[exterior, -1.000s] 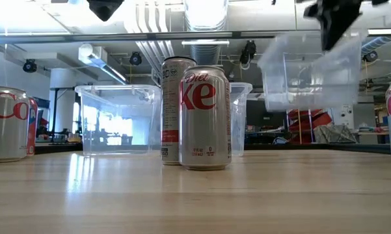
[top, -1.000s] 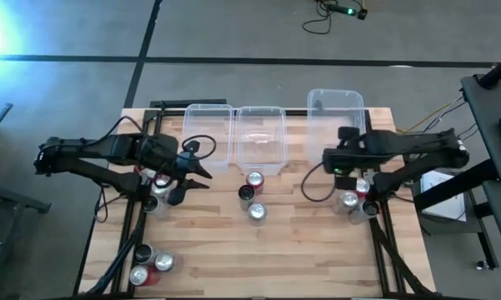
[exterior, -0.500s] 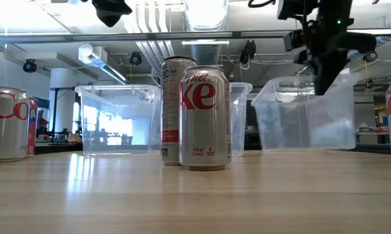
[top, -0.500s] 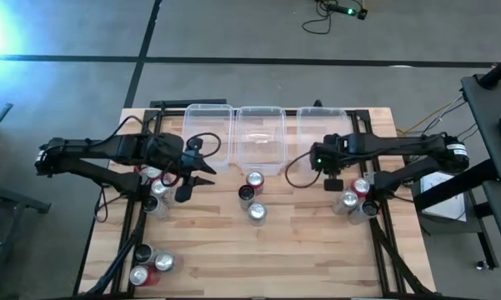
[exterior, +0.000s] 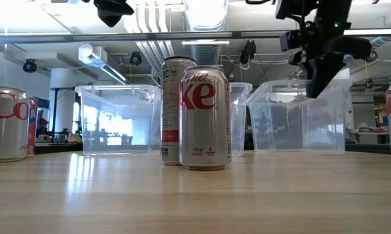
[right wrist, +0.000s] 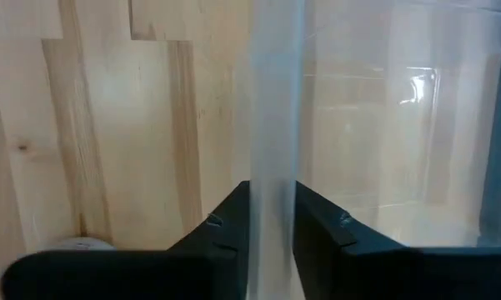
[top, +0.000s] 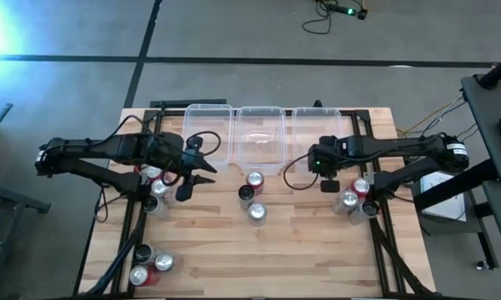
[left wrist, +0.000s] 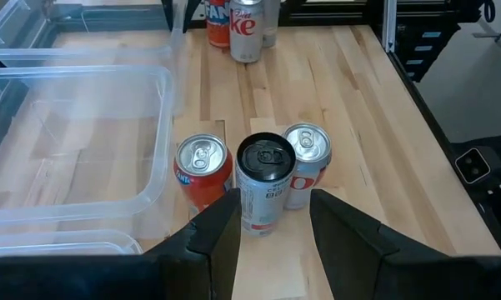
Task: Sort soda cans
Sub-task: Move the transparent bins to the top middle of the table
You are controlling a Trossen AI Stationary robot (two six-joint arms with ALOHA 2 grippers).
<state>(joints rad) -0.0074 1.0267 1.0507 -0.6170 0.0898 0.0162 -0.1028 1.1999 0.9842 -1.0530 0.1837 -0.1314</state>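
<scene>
Three soda cans stand mid-table: a red can (top: 255, 180), a black can (top: 247, 194) and a silver can (top: 258, 212), the last one large in the low view (exterior: 205, 117). More cans (top: 356, 198) stand under my left arm (top: 157, 187), at the near-left corner (top: 150, 264) and under my right arm. My left gripper (top: 207, 172) hovers open, left of the middle cans, which show ahead of its fingers (left wrist: 265, 179). My right gripper (top: 321, 165) is shut on the right clear bin (top: 317, 133). My right gripper pinches the right bin's near wall at its rim (right wrist: 275, 125), one finger (right wrist: 225, 229) outside and one (right wrist: 329, 229) inside. It comes from above, pointing down (exterior: 319, 65). The bin (exterior: 299, 117) stands upright with its bottom on the table.
Two more clear bins stand along the far edge, the left bin (top: 208, 133) and the middle bin (top: 260, 133), side by side with the right one. Bare wood lies in the near middle (top: 267, 258). Arm frames run along both table sides.
My right gripper has carried the right bin toward the table's left and down. The bin hung lifted and tilted a second ago; now it stands level on the table right beside the middle bin. My left gripper has shifted slightly toward the middle cans.
</scene>
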